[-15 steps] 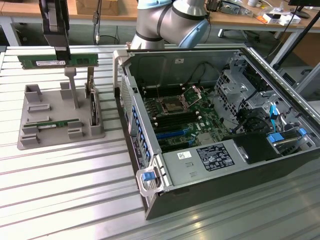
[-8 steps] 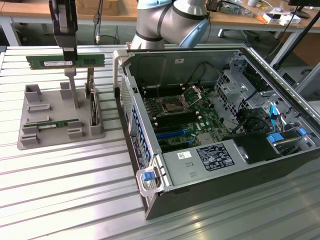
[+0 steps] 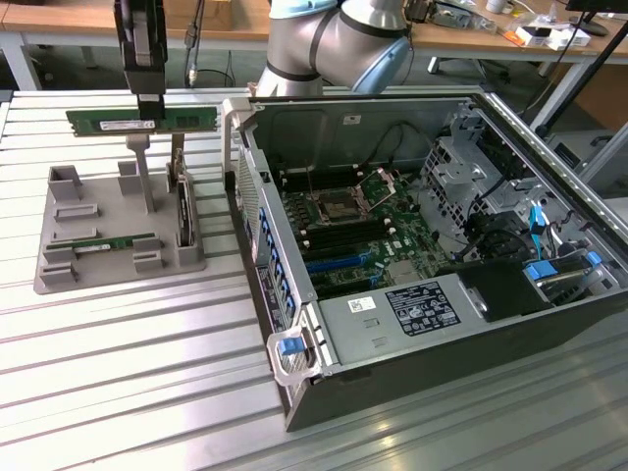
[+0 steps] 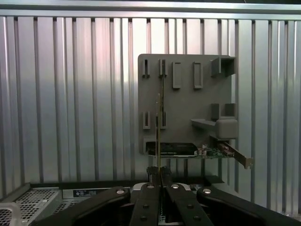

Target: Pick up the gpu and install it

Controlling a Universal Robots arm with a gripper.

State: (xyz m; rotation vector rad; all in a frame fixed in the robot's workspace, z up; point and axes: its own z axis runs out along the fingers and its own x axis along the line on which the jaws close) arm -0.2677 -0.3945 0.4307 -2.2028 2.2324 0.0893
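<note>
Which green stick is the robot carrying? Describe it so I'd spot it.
Find the grey tray at the exterior view's left. Above it hangs a RAM module, a long green stick level in the shut jaws. Its twin lies down in the tray; this one is airborne.

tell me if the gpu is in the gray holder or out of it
In. The gripper is shut on a RAM stick, holding it level in the air above the gray holder.
</note>
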